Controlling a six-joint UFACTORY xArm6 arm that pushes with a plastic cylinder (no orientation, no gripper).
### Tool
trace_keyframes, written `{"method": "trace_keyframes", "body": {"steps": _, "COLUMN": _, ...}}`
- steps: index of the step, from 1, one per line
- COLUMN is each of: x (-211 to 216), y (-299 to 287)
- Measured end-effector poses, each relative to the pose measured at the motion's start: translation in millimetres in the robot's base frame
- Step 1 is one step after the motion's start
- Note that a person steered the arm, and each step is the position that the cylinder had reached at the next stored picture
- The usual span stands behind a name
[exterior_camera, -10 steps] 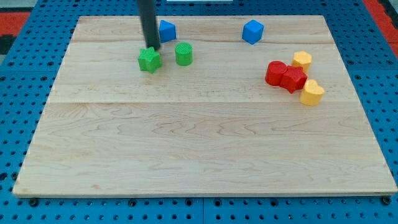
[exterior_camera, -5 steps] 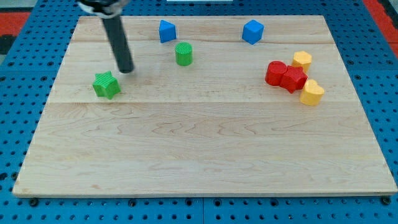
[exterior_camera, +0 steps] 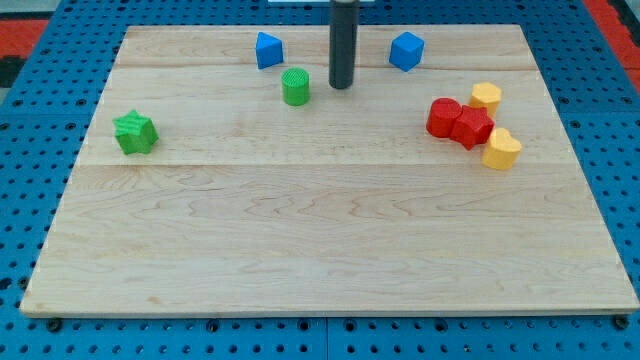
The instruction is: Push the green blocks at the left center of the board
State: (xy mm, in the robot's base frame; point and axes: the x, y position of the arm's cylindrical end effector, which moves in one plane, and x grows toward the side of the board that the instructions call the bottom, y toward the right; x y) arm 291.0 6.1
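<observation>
Over at the view's left edge of the wooden board [exterior_camera: 330,250], roughly halfway up, sat the green star-shaped block [exterior_camera: 135,132], its ribbed top and points clear to see, standing alone with bare wood all round it. The other green block, a green cylinder [exterior_camera: 295,87], stood upright near the view's top, left of centre, with a ribbed round top, well apart from the star.

The arm carried no pincer at all, so nothing stood apart or clamped; it ended in a straight dark rod that came down from the view's top edge, nearly vertical. My tip [exterior_camera: 341,86] rested on the board just to the view's right of the green cylinder, near it, but with a narrow strip of wood showing between them, so they were not touching. The tip was far from the green star.

Up near the top edge were two blue blocks: a blue wedge-like block [exterior_camera: 268,50] above and to the left of the cylinder, and a blue cube-like block [exterior_camera: 406,50] to the right of the rod. At the view's right lay a cluster: two red blocks [exterior_camera: 460,122] pressed together, a yellow block [exterior_camera: 486,96] just above them, and another yellow block [exterior_camera: 502,149] touching their lower right. Around the board ran a blue pegboard surface [exterior_camera: 40,100].
</observation>
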Motion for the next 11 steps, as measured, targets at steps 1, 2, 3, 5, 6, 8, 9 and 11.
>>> {"method": "trace_keyframes", "body": {"steps": 1, "x": 44.6, "y": -107.6}}
{"method": "trace_keyframes", "body": {"steps": 2, "x": 69.0, "y": -195.0}}
{"method": "trace_keyframes", "body": {"steps": 3, "x": 121.1, "y": -83.5}}
{"method": "trace_keyframes", "body": {"steps": 5, "x": 212.5, "y": 171.9}}
{"method": "trace_keyframes", "body": {"steps": 6, "x": 255.7, "y": 113.9}}
{"method": "trace_keyframes", "body": {"steps": 8, "x": 166.8, "y": -120.6}}
{"method": "trace_keyframes", "body": {"steps": 9, "x": 134.7, "y": -194.0}}
{"method": "trace_keyframes", "body": {"steps": 11, "x": 196.0, "y": 41.9}}
